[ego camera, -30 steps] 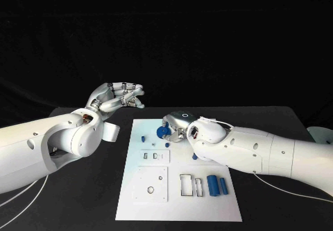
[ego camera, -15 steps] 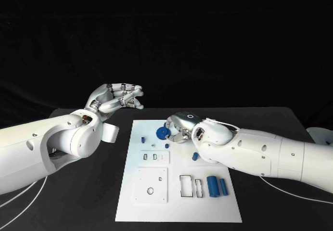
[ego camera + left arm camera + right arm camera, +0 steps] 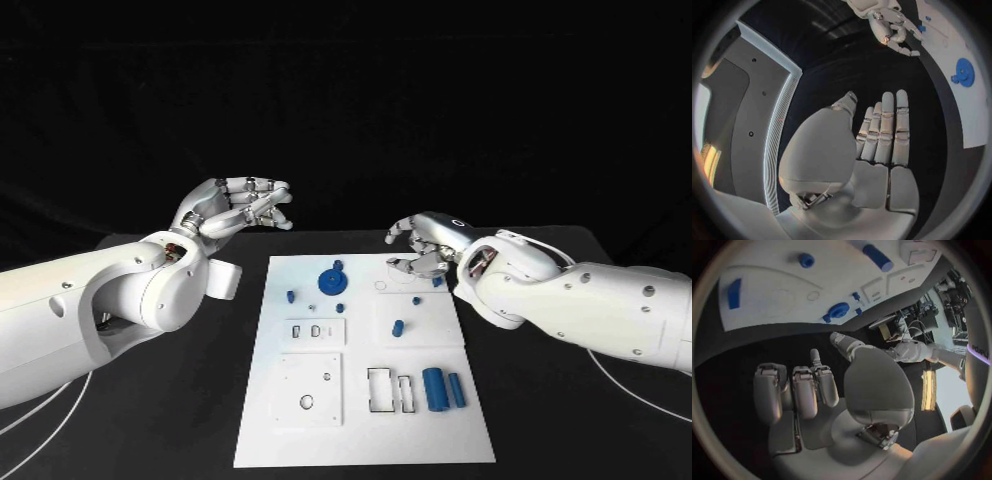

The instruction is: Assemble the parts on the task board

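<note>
Parts [image 3: 333,279] on task board [image 3: 361,430]

light: bright on task board [image 3: 368,400], black backdrop | shadows: soft | wrist views: fisheye bending, dark rim

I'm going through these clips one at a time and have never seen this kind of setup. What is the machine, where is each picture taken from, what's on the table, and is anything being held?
It is a robot with two white arms, each ending in a silver hand. The head view looks down from the robot's head. The two round pictures come from cameras at the wrists, behind each hand.

On the black table lies a white task board. On it sit small blue parts: a round gear-like part, a few small pegs, and two cylinders lying side by side near the robot.

The left hand hangs above the table beside the board's far corner, fingers partly curled. The right hand hovers at the board's far edge. Neither holds anything.
</note>
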You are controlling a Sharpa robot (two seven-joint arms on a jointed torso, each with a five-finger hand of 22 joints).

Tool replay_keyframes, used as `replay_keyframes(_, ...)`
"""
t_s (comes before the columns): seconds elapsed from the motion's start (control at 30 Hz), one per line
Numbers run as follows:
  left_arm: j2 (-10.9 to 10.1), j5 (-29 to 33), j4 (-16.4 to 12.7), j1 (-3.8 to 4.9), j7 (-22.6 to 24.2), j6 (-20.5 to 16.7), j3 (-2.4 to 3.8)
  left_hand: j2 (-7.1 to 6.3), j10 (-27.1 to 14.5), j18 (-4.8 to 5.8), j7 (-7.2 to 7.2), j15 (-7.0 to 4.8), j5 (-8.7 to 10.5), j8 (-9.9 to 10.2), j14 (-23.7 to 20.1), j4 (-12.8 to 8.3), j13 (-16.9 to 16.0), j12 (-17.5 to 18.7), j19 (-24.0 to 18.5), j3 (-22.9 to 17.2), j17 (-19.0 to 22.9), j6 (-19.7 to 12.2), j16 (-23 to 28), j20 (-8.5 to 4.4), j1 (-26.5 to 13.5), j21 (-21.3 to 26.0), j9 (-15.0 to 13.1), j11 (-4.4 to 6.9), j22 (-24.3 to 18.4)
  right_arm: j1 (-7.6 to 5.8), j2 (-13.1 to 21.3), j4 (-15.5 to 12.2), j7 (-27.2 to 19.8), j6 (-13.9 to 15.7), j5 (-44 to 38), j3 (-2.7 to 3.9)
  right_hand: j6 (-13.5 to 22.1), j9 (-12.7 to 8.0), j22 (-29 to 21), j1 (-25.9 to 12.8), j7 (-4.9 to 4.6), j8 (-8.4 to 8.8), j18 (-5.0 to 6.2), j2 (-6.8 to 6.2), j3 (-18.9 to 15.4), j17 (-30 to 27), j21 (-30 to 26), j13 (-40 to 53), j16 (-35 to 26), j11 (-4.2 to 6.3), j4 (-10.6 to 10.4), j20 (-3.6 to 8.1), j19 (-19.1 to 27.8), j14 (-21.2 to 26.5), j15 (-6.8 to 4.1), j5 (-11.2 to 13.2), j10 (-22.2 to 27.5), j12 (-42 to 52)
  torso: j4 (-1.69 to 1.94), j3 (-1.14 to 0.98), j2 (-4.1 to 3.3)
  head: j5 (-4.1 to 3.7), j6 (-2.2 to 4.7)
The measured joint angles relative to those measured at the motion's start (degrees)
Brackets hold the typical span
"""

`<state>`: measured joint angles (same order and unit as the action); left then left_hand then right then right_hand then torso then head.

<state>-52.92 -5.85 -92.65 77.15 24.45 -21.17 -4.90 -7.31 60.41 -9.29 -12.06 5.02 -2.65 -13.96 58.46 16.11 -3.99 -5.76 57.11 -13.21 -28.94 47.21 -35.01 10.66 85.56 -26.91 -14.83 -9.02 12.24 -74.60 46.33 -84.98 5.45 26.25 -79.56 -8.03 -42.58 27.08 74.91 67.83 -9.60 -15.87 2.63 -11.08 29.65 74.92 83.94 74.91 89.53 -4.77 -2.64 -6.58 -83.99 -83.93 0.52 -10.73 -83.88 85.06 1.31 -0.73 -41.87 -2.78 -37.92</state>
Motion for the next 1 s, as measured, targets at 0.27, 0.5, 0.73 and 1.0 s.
replay_keyframes(0.27, 0.45, 0.02, 0.65, -0.09, 0.03, 0.36, -0.05, 0.0, 0.0, 0.0, 0.0, 0.22, 0.0, 0.0, -0.22, 0.0, -0.06, 0.0, -0.01, 0.0, -0.15, 0.0, 0.0, 0.01, 0.0, 0.0, -0.14, 0.0, -0.04, -0.15, 8.33, 1.03, -8.27, -5.28, 6.26, -0.05, -0.2, 0.0, -0.01, 2.46, 1.03, 0.39, 0.0, -0.99, 0.47, 0.0, -0.24, 0.0, 0.0, 0.88, 2.34, 0.65, -0.01, -0.11, -1.18, -0.37, -0.16, 0.0, -0.41, -0.07, 0.46, -0.42, -0.2)
replay_keyframes(0.5, 0.6, 0.03, 1.03, -0.23, 0.14, 0.82, -0.05, 0.0, 0.0, 0.0, 0.0, 0.22, 0.0, 0.0, -0.83, -0.16, -0.12, 0.0, -0.61, 0.16, -0.15, 0.0, 0.0, 0.19, 0.0, 0.0, -0.21, 0.0, -0.13, 0.87, 10.36, 2.93, -11.8, -7.87, 8.39, -0.1, -0.35, 0.05, 0.04, 2.46, 1.18, 0.61, 0.0, -0.99, 0.31, -0.01, -0.24, 0.0, 0.0, 0.88, 2.51, 1.05, -0.01, -0.11, -1.17, -0.37, -0.16, 0.0, -0.52, -0.39, 0.69, -0.37, -0.53)
replay_keyframes(0.73, 0.53, 0.04, 1.21, -0.3, 0.2, 1.11, -0.07, 0.0, 0.22, 0.0, 0.0, 0.62, 0.0, 0.0, -2.31, 0.01, -0.12, 0.02, -1.67, 0.33, -0.11, 0.0, 0.94, 0.6, 0.0, 0.56, -0.27, 0.22, -0.61, 2.19, 9.6, 4.82, -13.1, -8.9, 9.3, -0.13, -0.36, 0.05, 0.04, 2.45, 1.18, 0.61, 0.0, -0.99, 0.46, -0.01, -0.24, -0.01, 0.0, 0.88, 2.66, 1.05, -0.01, -0.11, -1.57, -0.71, -0.16, 0.0, -0.46, -0.6, 0.73, -0.29, -0.9)
replay_keyframes(1.0, 0.43, 0.05, 1.16, -0.34, 0.25, 1.43, -0.08, 0.24, 0.63, 0.0, 0.0, 1.44, 0.0, 0.0, -4.73, 0.01, -0.11, 0.49, -5.17, 0.33, 1.73, 0.0, 6.06, 1.89, 0.24, 3.8, -0.6, -0.2, -2.48, 3.35, 7.07, 7.53, -13.31, -8.98, 9.7, -0.14, -0.36, 0.05, 0.03, 2.45, 1.18, 0.85, 0.0, -0.99, 0.46, -0.01, -0.24, -0.01, 0.0, 0.88, 2.66, 1.05, -0.01, -0.11, -1.57, -1.03, -0.16, 0.0, -0.34, -0.56, 0.67, -0.12, -1.1)
